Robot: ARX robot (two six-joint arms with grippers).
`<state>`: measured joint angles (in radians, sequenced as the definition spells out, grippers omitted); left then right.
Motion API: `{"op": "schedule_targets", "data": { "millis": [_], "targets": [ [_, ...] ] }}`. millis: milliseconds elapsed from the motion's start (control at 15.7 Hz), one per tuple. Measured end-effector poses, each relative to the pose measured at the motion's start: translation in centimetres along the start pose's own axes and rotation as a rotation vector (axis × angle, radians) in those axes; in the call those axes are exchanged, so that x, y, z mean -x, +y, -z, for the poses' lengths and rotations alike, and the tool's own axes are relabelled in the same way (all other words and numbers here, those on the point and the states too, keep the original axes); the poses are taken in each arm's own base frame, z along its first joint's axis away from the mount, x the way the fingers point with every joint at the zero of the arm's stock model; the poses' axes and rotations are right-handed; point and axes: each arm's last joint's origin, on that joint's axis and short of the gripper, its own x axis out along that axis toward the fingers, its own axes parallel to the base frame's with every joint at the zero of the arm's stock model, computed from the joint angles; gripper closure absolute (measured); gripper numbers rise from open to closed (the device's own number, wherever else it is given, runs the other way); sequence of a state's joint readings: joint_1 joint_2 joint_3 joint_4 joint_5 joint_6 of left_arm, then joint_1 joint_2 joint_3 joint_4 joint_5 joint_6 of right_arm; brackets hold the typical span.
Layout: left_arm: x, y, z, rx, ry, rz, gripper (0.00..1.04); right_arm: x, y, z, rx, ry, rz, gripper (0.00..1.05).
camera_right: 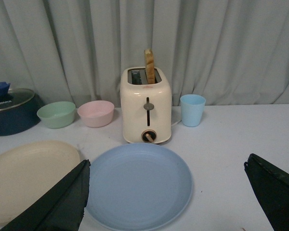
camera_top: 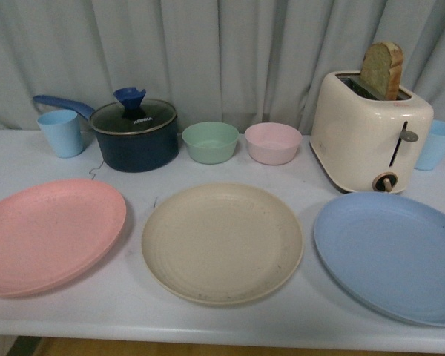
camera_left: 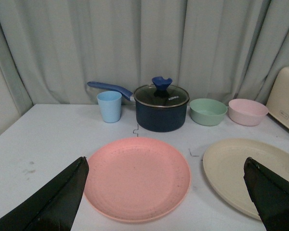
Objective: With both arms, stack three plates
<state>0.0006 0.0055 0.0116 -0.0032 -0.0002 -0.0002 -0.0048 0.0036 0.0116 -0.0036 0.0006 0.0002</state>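
Three round matte plates laid flat in row at near table (camera_top: 133,315) edge, apart, unstacked: pink plate (camera_top: 52,233) left, cream plate (camera_top: 222,241) centre, blue plate (camera_top: 393,256) right. Left gripper (camera_left: 164,163), right gripper (camera_right: 166,162) seen released, jaws spread wide, nothing held.

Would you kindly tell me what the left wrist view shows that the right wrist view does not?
Only the left wrist view: the pink plate and a blue cup beside the saucepan. Only the right wrist view: the light blue plate, the bread slice and another blue cup. Both: the cream plate, green bowl, pink bowl, saucepan and toaster.
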Motion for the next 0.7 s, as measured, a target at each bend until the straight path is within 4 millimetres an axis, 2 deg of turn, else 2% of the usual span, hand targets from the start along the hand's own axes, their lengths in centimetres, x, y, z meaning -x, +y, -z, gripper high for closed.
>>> {"op": "schedule_targets", "data": {
  "millis": [637,701],
  "targets": [
    [0.00,0.00,0.00,0.000,0.000,0.000,0.07,0.00,0.00,0.00,0.000,0.000,0.000,0.06],
    [0.04,-0.08,0.13,0.036,0.156,-0.058,0.07,0.00,0.00,0.00,0.000,0.000,0.000,0.06]
  ]
}}
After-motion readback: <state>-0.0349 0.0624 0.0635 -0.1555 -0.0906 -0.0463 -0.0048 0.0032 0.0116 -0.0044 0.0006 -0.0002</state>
